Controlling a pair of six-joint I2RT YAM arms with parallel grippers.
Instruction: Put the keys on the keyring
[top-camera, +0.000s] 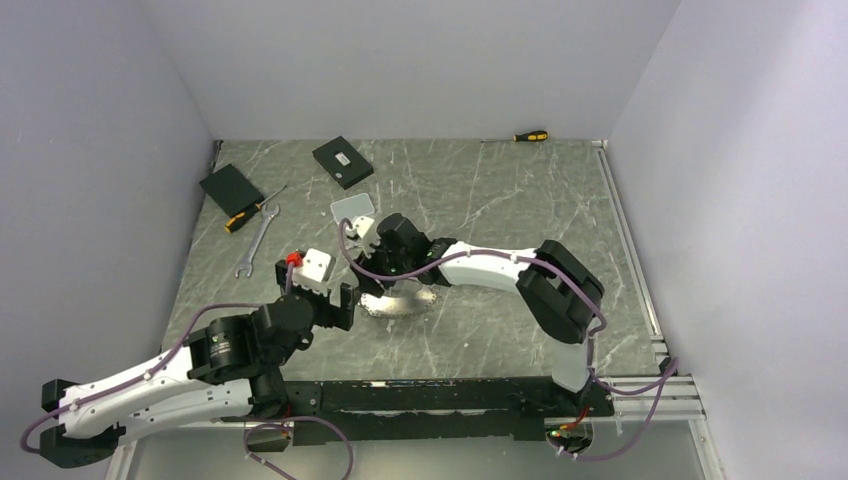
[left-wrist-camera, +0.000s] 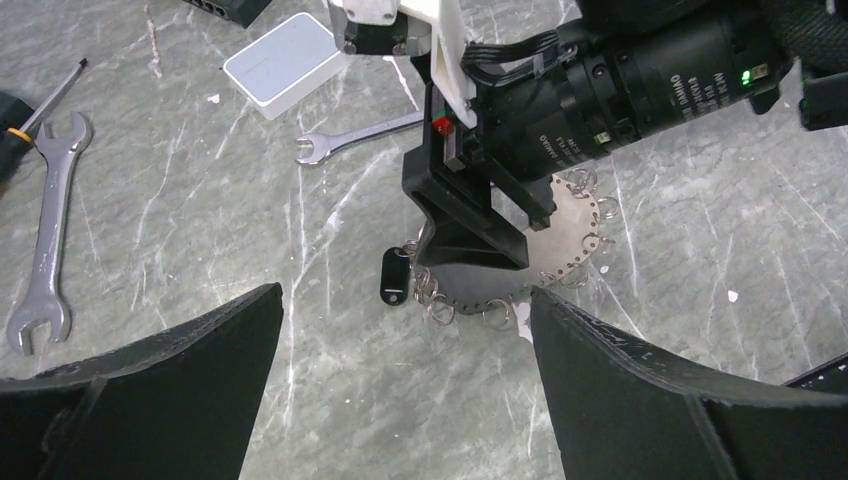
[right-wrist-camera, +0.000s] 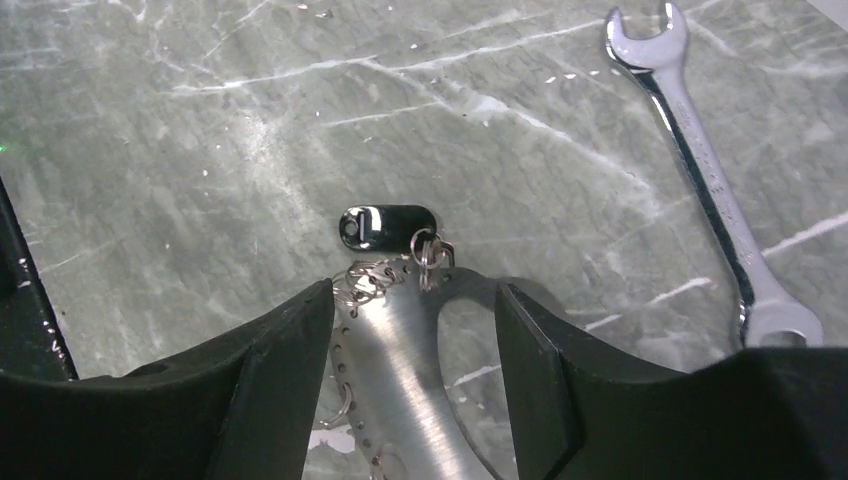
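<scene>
**A:** What's hard to see here? From the top camera the keyring (top-camera: 397, 303) is just a shiny sliver on the grey marbled bench (top-camera: 500, 200), half under the right arm (top-camera: 490, 268).

**B:** Yeah, the wrist views help. It's a flat brushed-metal crescent with tiny holes along the rim and thin wire rings dangling off them. The right wrist view cuts off its lower part. In the left wrist view, one of the right gripper's black fingers (left-wrist-camera: 465, 235) covers about half of it.

**A:** And the key?

**B:** I can only make out one. It has a glossy black oval head (right-wrist-camera: 385, 225) and lies flat just beside the crescent's tip, with a small ring at its end. The blade is hidden or too small to tell. No idea if that ring goes through the plate.

**A:** Grippers?

**B:** The right gripper (right-wrist-camera: 412, 295) has its jaws partway apart, straddling the plate, and doesn't look clamped on it. The left gripper (left-wrist-camera: 405, 400) is gaping wide with nothing in it, hovering near. A silver open-ended wrench (right-wrist-camera: 700, 170) lies off to the side.
</scene>
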